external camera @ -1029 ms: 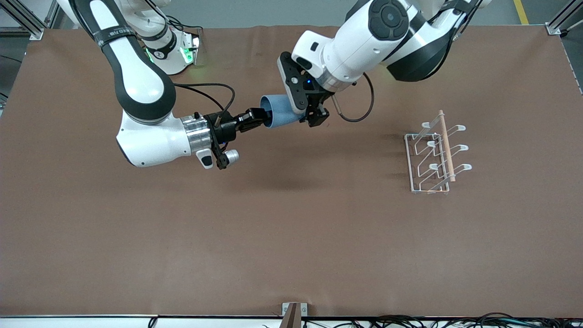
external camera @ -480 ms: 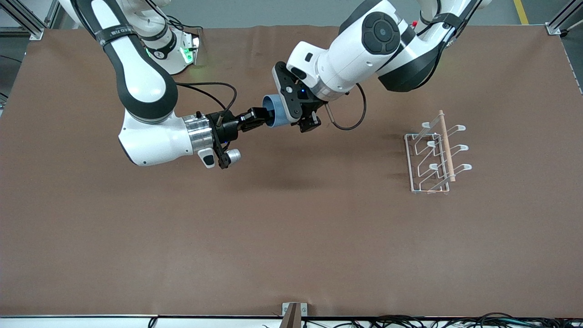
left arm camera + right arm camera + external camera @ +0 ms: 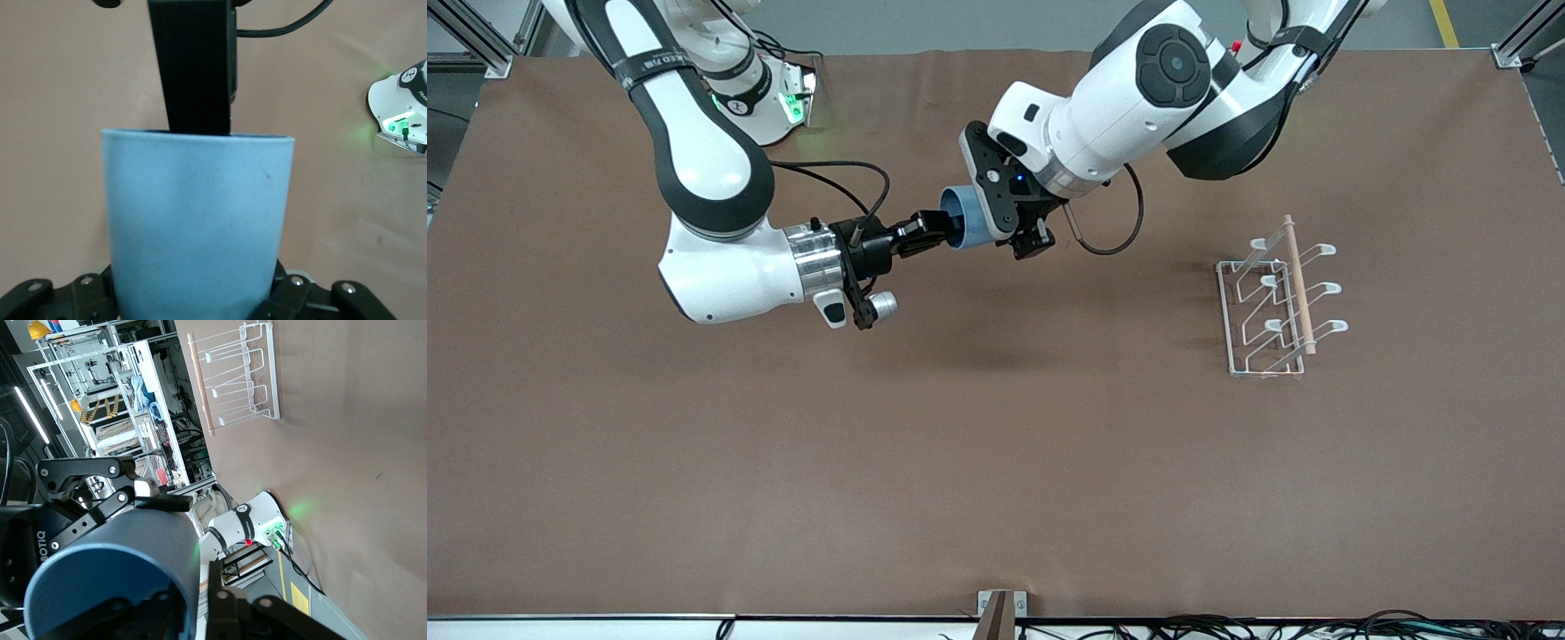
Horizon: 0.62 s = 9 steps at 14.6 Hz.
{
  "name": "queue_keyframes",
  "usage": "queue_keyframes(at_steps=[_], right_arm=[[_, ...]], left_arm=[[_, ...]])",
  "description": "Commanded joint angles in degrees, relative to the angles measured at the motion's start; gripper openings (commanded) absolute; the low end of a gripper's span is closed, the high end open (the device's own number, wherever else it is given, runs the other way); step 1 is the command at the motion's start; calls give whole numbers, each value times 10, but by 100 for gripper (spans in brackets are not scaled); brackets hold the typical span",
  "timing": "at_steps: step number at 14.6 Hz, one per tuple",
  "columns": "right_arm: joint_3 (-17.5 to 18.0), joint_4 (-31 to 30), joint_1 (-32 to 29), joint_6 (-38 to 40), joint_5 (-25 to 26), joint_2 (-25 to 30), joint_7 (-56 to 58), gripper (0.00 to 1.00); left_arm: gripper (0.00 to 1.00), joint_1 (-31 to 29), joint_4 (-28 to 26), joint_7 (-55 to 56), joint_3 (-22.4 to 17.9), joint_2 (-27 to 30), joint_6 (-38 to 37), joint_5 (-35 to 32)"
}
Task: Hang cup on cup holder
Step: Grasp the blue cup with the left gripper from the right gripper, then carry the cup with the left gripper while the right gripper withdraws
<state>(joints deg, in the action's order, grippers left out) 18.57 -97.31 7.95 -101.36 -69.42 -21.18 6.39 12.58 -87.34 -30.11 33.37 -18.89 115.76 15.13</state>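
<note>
Handover in mid-air above the brown tabletop (image 3: 996, 462): the light-blue cup (image 3: 966, 228), lying sideways, was clamped around its body by the left claw (image 3: 1021, 235); the right claw (image 3: 935, 229) had one finger inside the cup's rim, its grip not discernible; the cup holder (image 3: 1272, 307) stood well apart, toward the left arm's end.

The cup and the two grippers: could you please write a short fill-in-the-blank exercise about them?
1. The left gripper is shut on the light-blue ____.
2. The right gripper has one finger reaching ____ the cup.
3. The cup is held in the air over the ____ table.
4. The cup holder stands toward the ____ arm's end.

Missing words: cup; inside; brown; left
</note>
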Motion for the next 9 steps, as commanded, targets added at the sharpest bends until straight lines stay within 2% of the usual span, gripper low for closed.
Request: queue_keyframes(at_steps=[1,3,5,6,9], right_arm=[[0,-9,-19,22,5,15,-10,100],[-6,-8,-38,50,49,26,-14,100],[-26,-8,-54,63,136,53,-42,100],[-48,-7,-54,62,197,71,-80,100],[-98,-5,-54,72,348,89,-127,100]], left_arm=[[30,-7,7,1,0,4,-3,0],[24,-21,5,2,-1,11,-27,-5],[11,-38,5,6,-1,22,-83,-50],[0,-54,4,16,-1,31,-124,-75],[0,-96,3,45,-1,60,-240,-97]])
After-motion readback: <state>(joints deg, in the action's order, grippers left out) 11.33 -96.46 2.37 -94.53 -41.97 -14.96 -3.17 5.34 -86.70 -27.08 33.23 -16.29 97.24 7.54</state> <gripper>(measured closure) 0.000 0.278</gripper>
